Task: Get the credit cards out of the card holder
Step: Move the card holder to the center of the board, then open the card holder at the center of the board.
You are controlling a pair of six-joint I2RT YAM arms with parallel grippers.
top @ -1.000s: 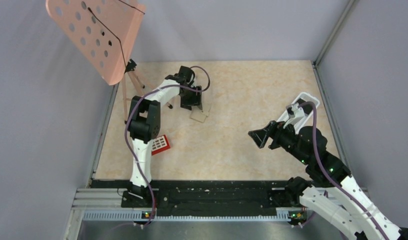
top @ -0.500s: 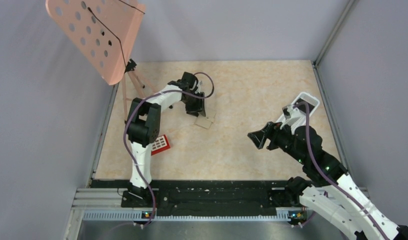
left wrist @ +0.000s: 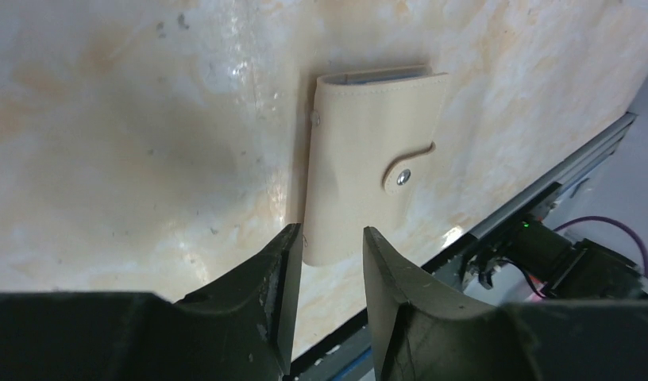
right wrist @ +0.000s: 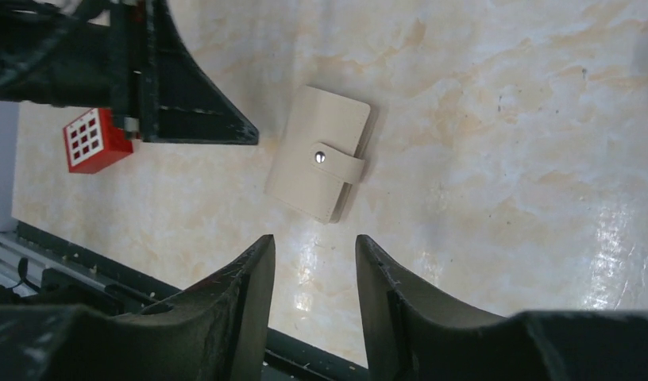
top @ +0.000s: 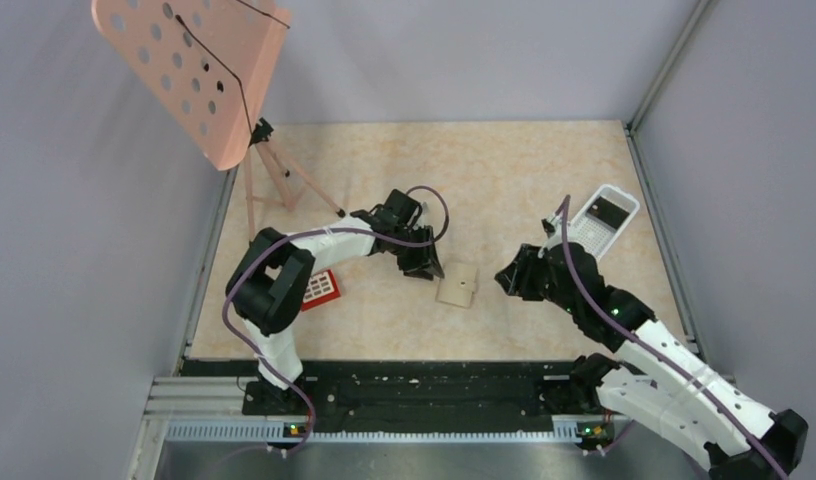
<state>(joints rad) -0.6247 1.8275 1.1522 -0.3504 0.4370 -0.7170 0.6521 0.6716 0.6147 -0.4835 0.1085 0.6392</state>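
The card holder [top: 458,287] lies flat on the table's middle, tan outer face up and closed by a snap strap. It also shows in the left wrist view [left wrist: 368,151] and the right wrist view [right wrist: 321,163]. The credit cards are hidden. My left gripper [top: 429,265] sits low at the holder's left edge. Its jaws stand apart, with the holder's near end showing in the gap [left wrist: 329,234]. My right gripper [top: 506,278] hovers just right of the holder, open and holding nothing [right wrist: 313,242].
A white perforated tray [top: 584,235] with a dark rectangle in it lies at the right edge. A red-and-white small object [top: 320,288] rests by the left arm. A pink music stand [top: 189,70] rises at the back left. The black rail [top: 424,385] runs along the front.
The left gripper swept right and toward the front, and the card holder moved with it to the table's middle. The right arm came down with little move sideways. Both jaws narrowed.
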